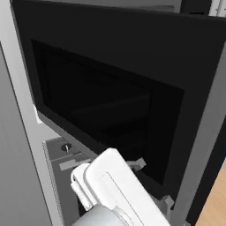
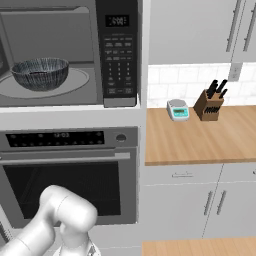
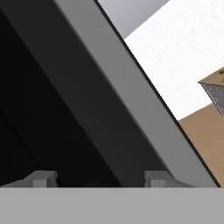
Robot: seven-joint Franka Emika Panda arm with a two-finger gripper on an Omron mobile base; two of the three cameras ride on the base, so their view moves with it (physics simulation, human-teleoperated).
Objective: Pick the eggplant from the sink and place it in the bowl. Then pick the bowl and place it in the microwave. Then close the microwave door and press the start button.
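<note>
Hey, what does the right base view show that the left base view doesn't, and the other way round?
Right base view: the bowl sitting on the turntable inside the open microwave, the oven below it, and a wooden counter with a knife block and a small scale. Left base view: the microwave door, swung open, seen close up. Both share the robot's white arm low in the picture.

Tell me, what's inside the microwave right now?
The bowl sits on the round glass turntable inside the microwave, whose door hangs open. The bowl's wall hides its inside, so whether the eggplant lies in it can't be told.
</note>
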